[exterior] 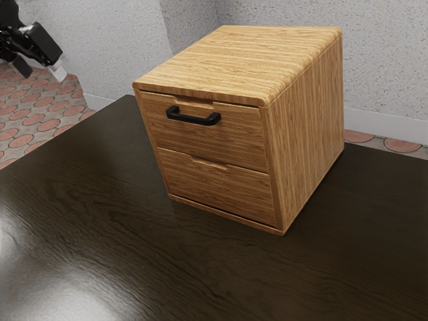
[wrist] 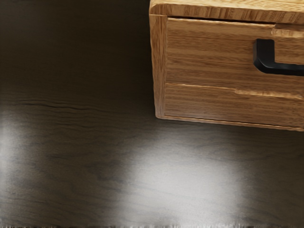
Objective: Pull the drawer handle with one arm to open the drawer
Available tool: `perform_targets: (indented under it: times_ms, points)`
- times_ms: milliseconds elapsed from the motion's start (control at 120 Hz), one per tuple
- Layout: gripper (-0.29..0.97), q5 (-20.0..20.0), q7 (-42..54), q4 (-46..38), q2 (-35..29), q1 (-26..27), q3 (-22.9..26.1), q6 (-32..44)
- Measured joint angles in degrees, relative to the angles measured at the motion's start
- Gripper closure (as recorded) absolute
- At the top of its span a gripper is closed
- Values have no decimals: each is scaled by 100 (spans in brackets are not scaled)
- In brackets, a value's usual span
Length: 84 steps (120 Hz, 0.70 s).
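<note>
**Clerk:** First entry, far upper left of the exterior view?

**Checker:** End effector [exterior: 33,47], black, with a pale piece at its lower end, partly cut off by the frame edge. Whether it is spread or pressed together I cannot tell. It hangs over the tiled floor [exterior: 33,117], well apart from the cabinet.

**Clerk:** Next?

**Checker:** Tabletop [exterior: 100,234], dark wood, glossy (a bright glare patch washes out the grain in the wrist view [wrist: 71,142]).

**Clerk:** Next?

**Checker:** Cabinet [exterior: 247,60], light striped wood, upright on the tabletop near its far edge. Its back and far side are hidden. In the wrist view one front corner [wrist: 158,61] shows, and the remainder runs out of frame.

**Clerk:** The task's thing?

**Checker:** Upper drawer [exterior: 207,134], the top compartment of two, its front flush with the cabinet face (shut, as far as can be seen).

Handle [exterior: 193,118], a black bar set high on that front, toward the exterior view's left. Its long axis is level and runs along the drawer front. The grip stands out from the front toward the exterior view's lower left. In the wrist view one end and its bend show [wrist: 275,59], and the other end is cut off.

**Clerk:** Last?

**Checker:** Lower drawer [exterior: 217,184], directly beneath the upper drawer, with a shallow notch in its top edge. The interiors of both drawers are hidden.
</note>
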State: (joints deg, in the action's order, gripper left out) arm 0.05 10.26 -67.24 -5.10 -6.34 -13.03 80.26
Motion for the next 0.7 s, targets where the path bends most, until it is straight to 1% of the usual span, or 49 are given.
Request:
perform_targets:
  times_ms: [67, 125, 200, 267, 358, 392, 417, 475, 533, 625, 700]
  points:
    - [2, 22, 25, 46, 60, -110, 296, -46]
    - [2, 37, 48, 61, 53, -34, 464, -64]
    - [2, 50, 77, 68, 29, 75, 452, -82]
    - [2, 62, 202, 70, 17, -11, 368, -106]
    - [2, 50, 867, 73, 0, -189, 536, -38]
    - [2, 51, 1145, 63, -27, -229, 727, -59]
    - [2, 55, 1385, 64, -28, -297, 995, -79]
    - [2, 128, 1918, 66, -17, -36, 1302, -147]
    - [2, 179, 2382, 51, 98, 120, 1308, -252]
    - [2, 253, 3034, -12, 268, -83, 1379, -209]
    - [2, 292, 3538, -520, 87, -216, 1475, -11]
